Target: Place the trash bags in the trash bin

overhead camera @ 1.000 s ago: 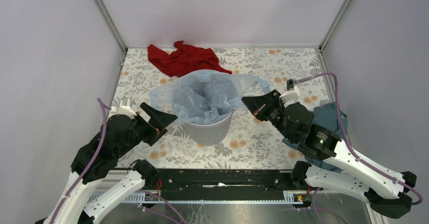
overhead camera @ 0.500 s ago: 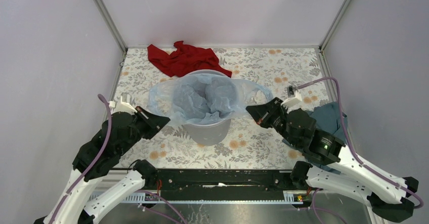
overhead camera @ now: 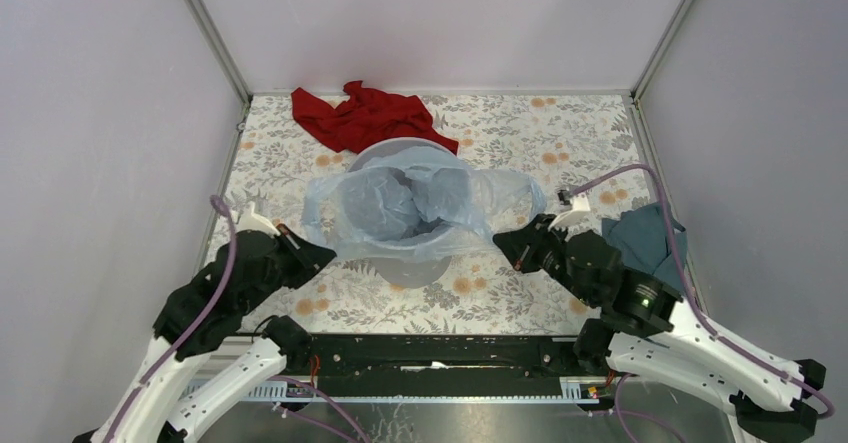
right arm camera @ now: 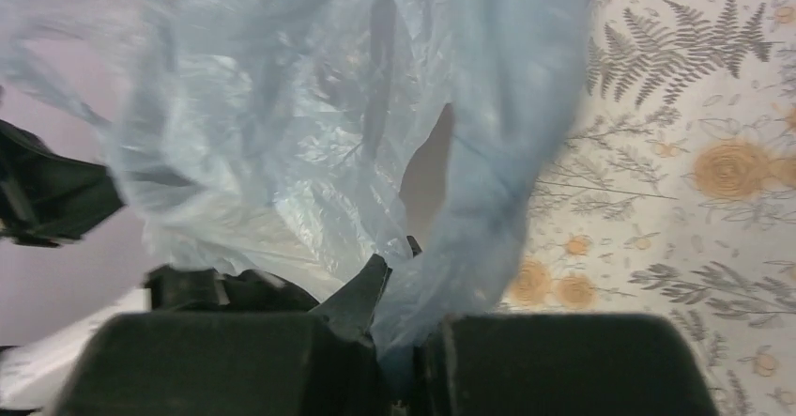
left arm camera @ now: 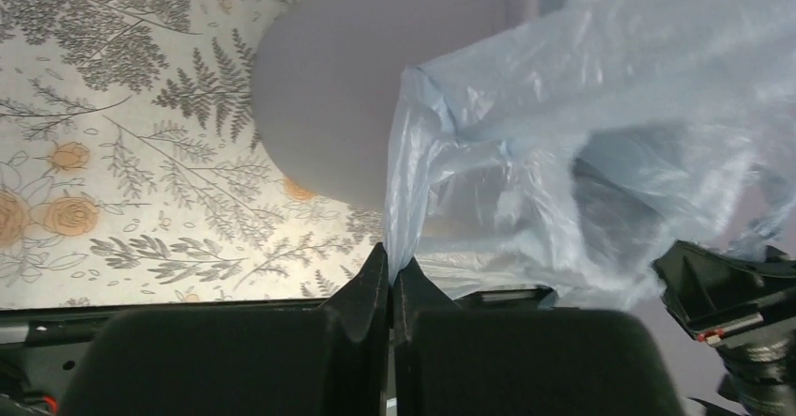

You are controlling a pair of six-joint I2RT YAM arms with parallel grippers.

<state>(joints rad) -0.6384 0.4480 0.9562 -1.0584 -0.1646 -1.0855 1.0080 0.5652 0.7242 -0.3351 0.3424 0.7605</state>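
The pale blue trash bag [overhead camera: 420, 198] is draped over the light grey trash bin [overhead camera: 408, 266], its film spread past the rim on both sides. My left gripper [overhead camera: 326, 254] is at the bin's left, shut on the bag's edge. In the left wrist view the jaws [left arm camera: 391, 264] pinch a fold of the trash bag [left arm camera: 563, 106] beside the trash bin's wall [left arm camera: 319, 106]. My right gripper [overhead camera: 502, 239] is at the bin's right. In its wrist view a twisted strand of the trash bag [right arm camera: 310, 125] runs down between the nearly closed jaws of that gripper [right arm camera: 396, 252].
A red cloth [overhead camera: 365, 118] lies behind the bin at the back of the flowered table [overhead camera: 520, 293]. A dark teal cloth [overhead camera: 645, 238] lies at the right, partly under the right arm. Grey walls close in the sides and back.
The left gripper went from open to shut on the bag's edge. The right gripper drew back toward the near edge, and the bag's mouth now spreads wider and lower over the bin's rim.
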